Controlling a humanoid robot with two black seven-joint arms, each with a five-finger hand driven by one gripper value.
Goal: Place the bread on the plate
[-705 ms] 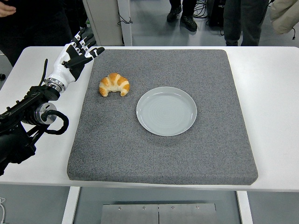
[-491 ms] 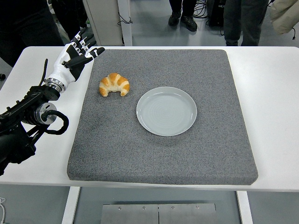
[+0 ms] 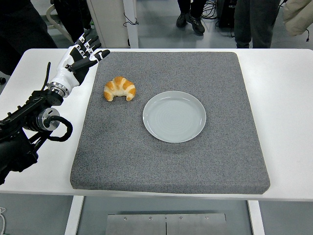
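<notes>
A golden croissant lies on the grey mat, left of a pale grey round plate that has nothing on it. My left hand hovers at the mat's far left edge, up and to the left of the croissant, with its black and white fingers spread and holding nothing. A clear gap separates the hand from the bread. The right arm does not show.
The grey mat covers most of the white table. People stand beyond the table's far edge, with a dark figure at the top left and legs at the top right.
The left hand has not moved. The dark figure at top left has moved. Croissant and plate are unmoved.
</notes>
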